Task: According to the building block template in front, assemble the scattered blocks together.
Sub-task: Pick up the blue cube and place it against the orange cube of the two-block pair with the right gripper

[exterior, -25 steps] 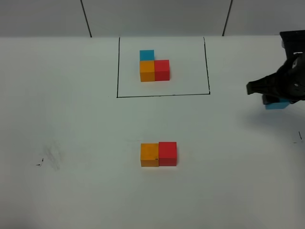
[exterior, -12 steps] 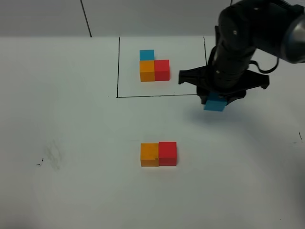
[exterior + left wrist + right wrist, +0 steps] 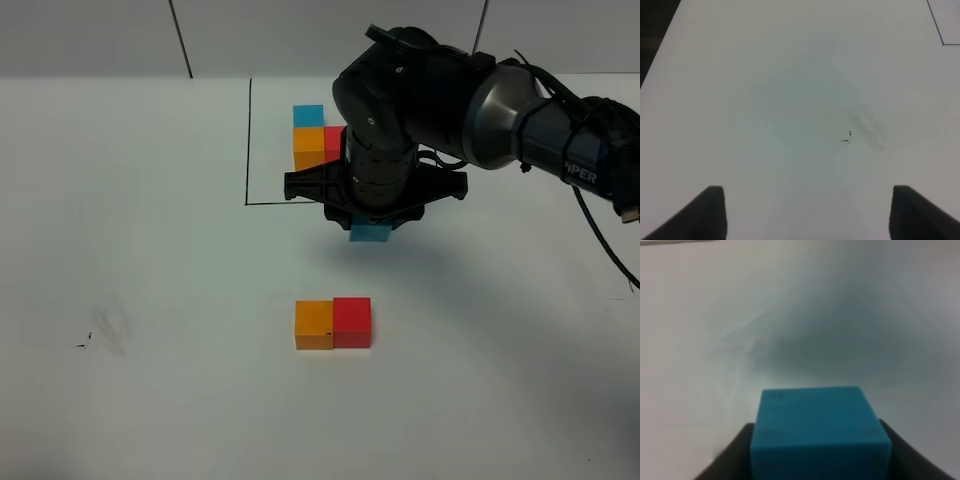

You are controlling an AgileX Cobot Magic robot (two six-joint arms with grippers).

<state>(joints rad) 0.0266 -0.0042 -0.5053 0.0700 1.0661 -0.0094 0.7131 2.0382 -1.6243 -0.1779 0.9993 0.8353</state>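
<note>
Right hand (image 3: 372, 220) grips sky-blue cube (image 3: 371, 234), raised just outside black frame's (image 3: 248, 140) near edge.
Orange cube (image 3: 314, 325) touches red cube (image 3: 352, 322) on worktop (image 3: 150, 260), farther out from frame; left hand (image 3: 810, 215) wide, empty.

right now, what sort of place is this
Likely a robot lab test bench: a plain white tabletop, a thin black drawn rectangle, and a black robot arm holding a small sky-blue cube.
</note>
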